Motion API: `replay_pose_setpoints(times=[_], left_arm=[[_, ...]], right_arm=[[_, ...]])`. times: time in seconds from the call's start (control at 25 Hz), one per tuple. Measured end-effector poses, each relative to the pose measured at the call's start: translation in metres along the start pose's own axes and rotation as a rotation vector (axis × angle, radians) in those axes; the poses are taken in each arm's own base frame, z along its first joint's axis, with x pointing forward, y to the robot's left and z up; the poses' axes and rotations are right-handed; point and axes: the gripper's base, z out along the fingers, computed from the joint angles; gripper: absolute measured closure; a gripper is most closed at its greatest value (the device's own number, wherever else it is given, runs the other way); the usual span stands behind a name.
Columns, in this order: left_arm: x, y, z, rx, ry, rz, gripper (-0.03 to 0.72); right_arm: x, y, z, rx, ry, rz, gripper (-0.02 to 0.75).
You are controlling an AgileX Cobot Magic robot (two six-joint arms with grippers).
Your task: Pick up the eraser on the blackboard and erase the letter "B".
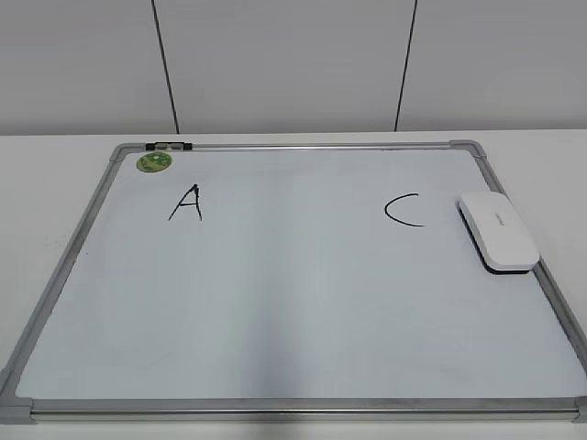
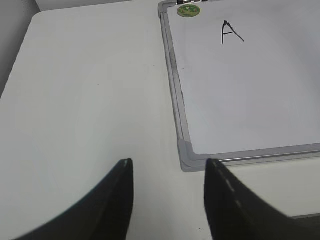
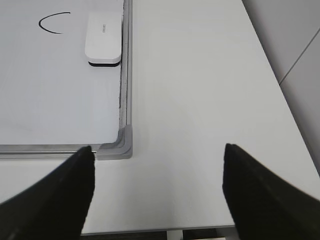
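Observation:
The blackboard [image 1: 275, 293] is a white board in a silver-grey frame, lying flat on the table. A black "A" [image 1: 186, 203] is at its left and a black "C" [image 1: 404, 210] at its right; no letter "B" shows between them. The white eraser [image 1: 496, 230] lies on the board by its right frame, also in the right wrist view [image 3: 103, 38]. My left gripper [image 2: 167, 162] is open and empty over the table by the board's near left corner [image 2: 189, 155]. My right gripper [image 3: 157, 147] is open and empty by the near right corner [image 3: 120, 145]. Neither gripper shows in the exterior view.
A round green magnet [image 1: 154, 162] sits at the board's far left corner, also in the left wrist view [image 2: 189, 10]. White table [image 3: 200, 90] extends right of the board to its edge; the table's front edge is just under my right gripper. A grey wall stands behind.

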Motion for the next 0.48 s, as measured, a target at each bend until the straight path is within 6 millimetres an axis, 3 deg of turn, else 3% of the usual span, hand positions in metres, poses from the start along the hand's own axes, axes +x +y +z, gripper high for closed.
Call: replay_pose_setpoints(times=[0.48], left_arm=[[0.0000, 0.0000, 0.0000, 0.000, 0.000, 0.000, 0.375]], right_arm=[[0.0000, 0.0000, 0.0000, 0.000, 0.000, 0.000, 0.146]])
